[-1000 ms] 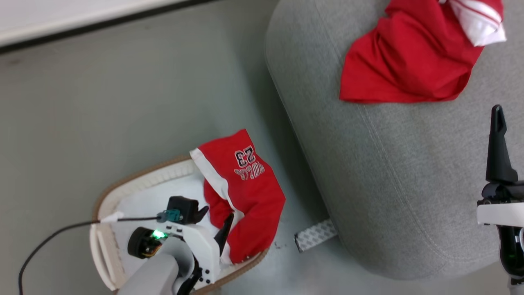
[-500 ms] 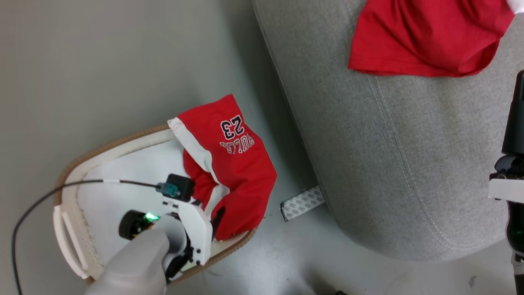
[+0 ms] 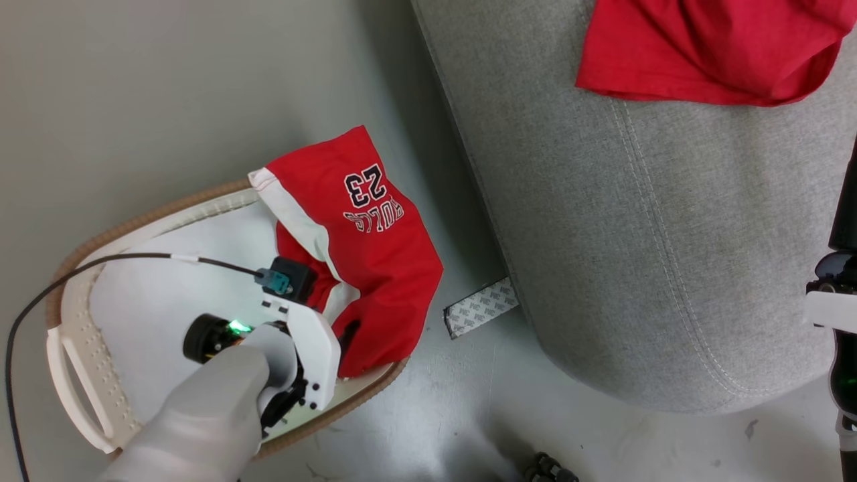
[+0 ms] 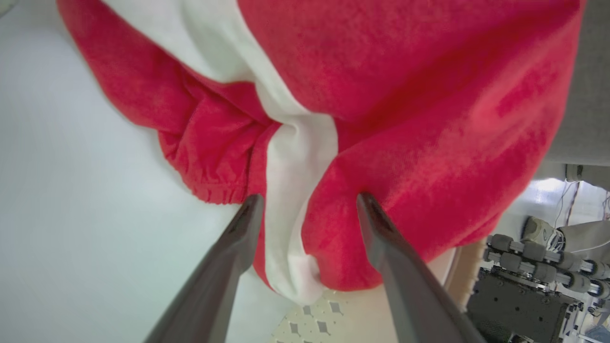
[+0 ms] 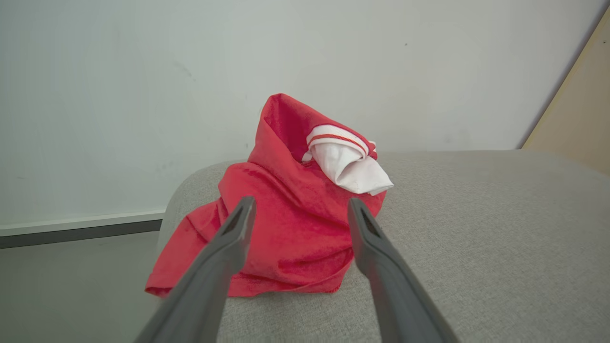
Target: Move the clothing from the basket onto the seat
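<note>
Shifted head camera aside, the left claw (image 4: pixel 307 197) has nosed closer into the shorts (image 3: pixel 365 268) than a second ago. Its long dark fingers stand apart, straddling a soft white-trimmed fold and gripping nothing. The fleecy red shorts, number 23 showing, slump over the brown rim of the rounded, perforated basket (image 3: pixel 100 375), partly on its smooth pale liner (image 3: pixel 167 288). The right claw (image 5: pixel 298 200) hangs spread and empty above the woven grey seat (image 3: pixel 669 254), pointing at the crumpled red top (image 5: pixel 286 224), which lies on the cushion with its striped white cuff (image 5: pixel 343 157) uppermost.
</note>
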`<state>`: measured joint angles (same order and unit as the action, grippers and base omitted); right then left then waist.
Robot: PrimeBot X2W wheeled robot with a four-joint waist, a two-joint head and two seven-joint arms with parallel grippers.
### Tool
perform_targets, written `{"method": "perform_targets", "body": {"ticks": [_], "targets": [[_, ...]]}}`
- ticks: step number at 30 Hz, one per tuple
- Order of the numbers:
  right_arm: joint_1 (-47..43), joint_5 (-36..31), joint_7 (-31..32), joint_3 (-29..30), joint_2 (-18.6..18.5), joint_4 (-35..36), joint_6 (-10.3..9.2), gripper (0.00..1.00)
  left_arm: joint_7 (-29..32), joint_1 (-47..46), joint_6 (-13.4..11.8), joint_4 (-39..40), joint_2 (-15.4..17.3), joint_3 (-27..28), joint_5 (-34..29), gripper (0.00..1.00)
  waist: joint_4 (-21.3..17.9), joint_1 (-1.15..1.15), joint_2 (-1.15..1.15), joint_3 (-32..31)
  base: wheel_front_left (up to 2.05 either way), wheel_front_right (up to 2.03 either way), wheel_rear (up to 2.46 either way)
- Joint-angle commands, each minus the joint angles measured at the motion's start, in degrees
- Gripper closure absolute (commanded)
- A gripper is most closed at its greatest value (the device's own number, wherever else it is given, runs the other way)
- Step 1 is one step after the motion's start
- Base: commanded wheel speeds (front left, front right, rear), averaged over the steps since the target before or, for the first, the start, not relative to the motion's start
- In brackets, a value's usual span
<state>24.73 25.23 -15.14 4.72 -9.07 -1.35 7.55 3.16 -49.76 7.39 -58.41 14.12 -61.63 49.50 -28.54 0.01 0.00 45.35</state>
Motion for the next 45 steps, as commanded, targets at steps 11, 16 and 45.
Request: {"method": "perform_targets", "body": {"ticks": [11,16,45], "targets": [[-1.68,-0.82,0.01,0.74,0.94,1.45,-0.13,0.0,-7.94,-5.24,0.14,-0.38,0.45,-8.51,0.83,0.0,0.43,-0.01,0.0,1.69,0.03,0.03,0.03],[-1.51,-1.53,0.01,0.54,1.15,2.12,-0.13,0.0,-9.41,-6.65,0.14,0.17,0.8,-10.55,0.87,0.0,0.96,-0.01,0.0,2.64,0.09,0.09,0.09],[-1.92,-3.76,0.01,0.15,2.42,3.38,-0.13,0.0,-12.71,-10.42,0.15,6.98,0.1,-11.79,-5.52,1.0,2.09,-0.01,0.0,4.98,0.03,0.03,0.03]]}}
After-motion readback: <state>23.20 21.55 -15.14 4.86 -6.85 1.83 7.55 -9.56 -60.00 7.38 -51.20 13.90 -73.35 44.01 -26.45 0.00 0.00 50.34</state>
